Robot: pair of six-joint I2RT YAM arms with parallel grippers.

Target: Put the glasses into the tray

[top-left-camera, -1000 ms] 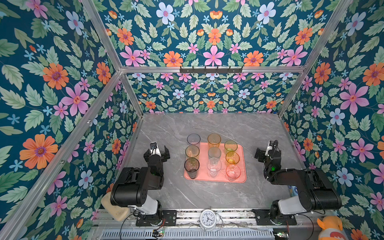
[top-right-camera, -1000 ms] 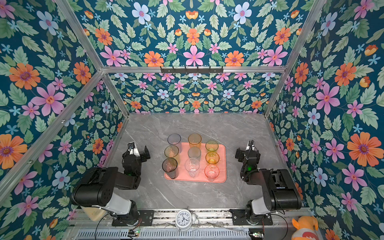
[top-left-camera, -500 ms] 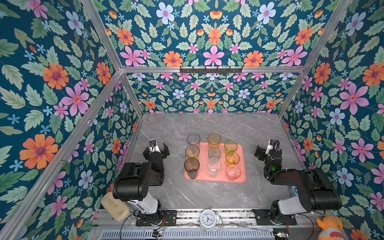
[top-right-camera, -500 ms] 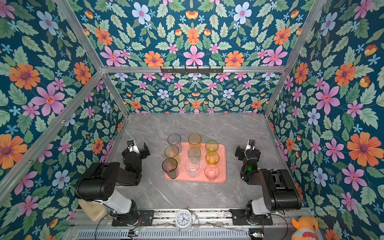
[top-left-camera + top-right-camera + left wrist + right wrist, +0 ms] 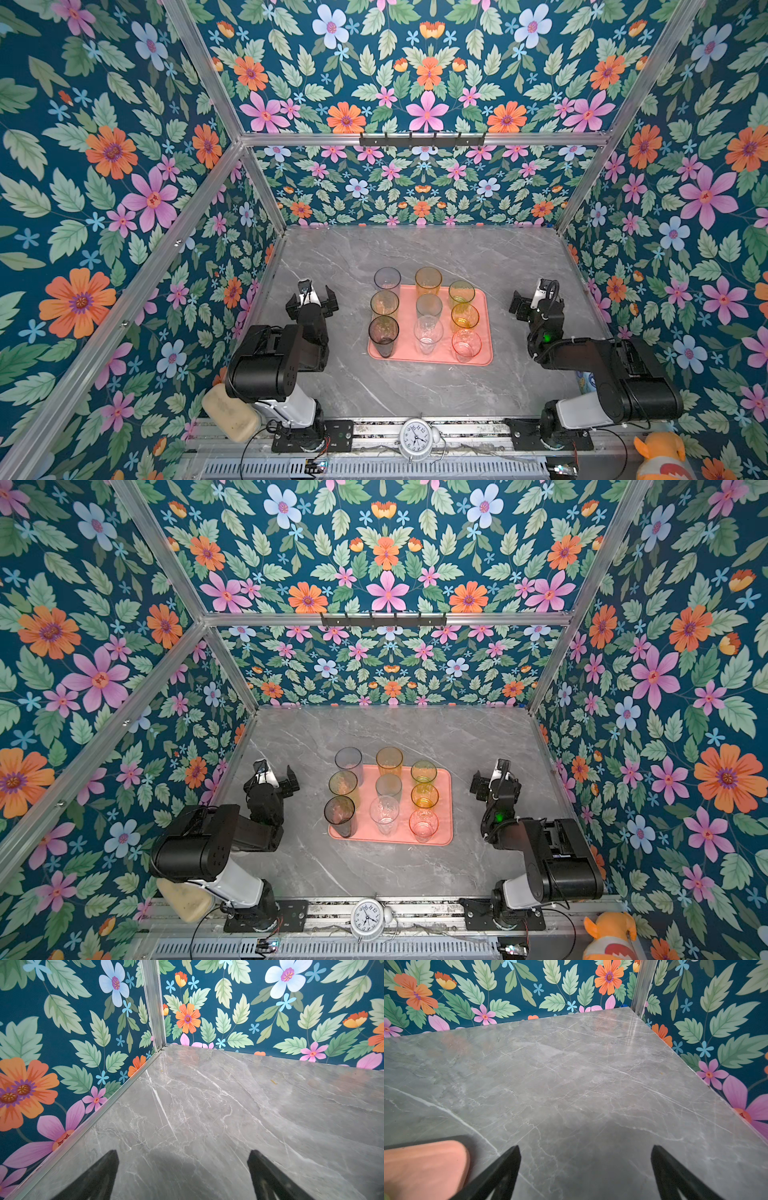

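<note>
Evidently we had finished: the glasses (image 5: 428,307) stood on the tray (image 5: 485,358), left gripper (image 5: 184,1152) and right gripper (image 5: 585,1147) beside it, splayed and empty, needing only retreat.

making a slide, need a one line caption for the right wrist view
Right gripper open and empty over the grey marble table, a corner of the pink tray in view.
</note>
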